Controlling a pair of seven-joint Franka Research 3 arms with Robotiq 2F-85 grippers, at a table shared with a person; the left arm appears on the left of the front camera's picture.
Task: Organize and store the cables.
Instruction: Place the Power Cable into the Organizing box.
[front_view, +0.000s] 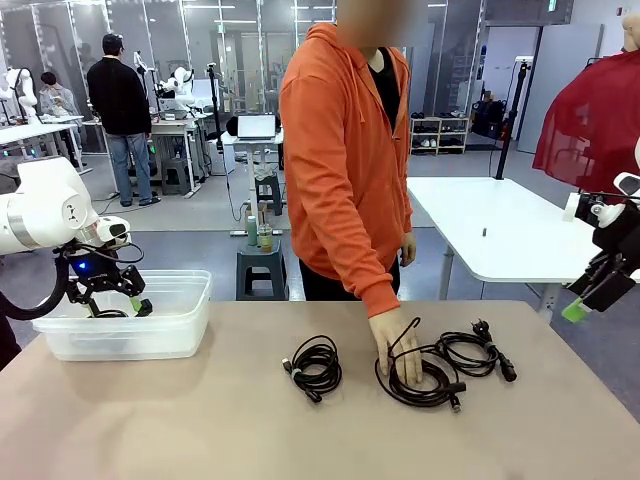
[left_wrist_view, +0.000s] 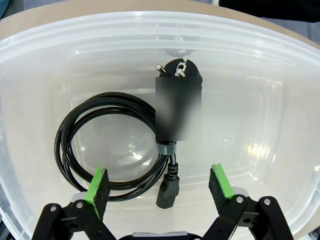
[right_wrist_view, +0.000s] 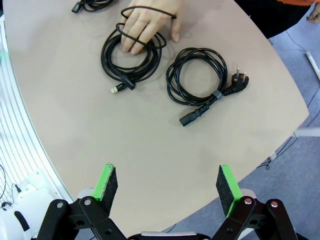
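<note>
Cable 1 (left_wrist_view: 92, 117) lies coiled on the floor of the clear bin (front_view: 170, 345) at the left end of the table (front_view: 200, 430). Cable 2 (front_view: 313, 367) sits alone mid-table. Cable 3 (right_wrist_view: 131, 59) is pinned under the person's hand (right_wrist_view: 147, 22). Cable 4 (right_wrist_view: 195, 75), the one with the mains plug, is just beside cable 3. Left gripper (left_wrist_view: 159, 172) hangs inside the bin over cable 1, fingers apart, holding nothing. Right gripper (right_wrist_view: 167, 172) is raised off the table's right edge, fingers apart, empty.
</note>
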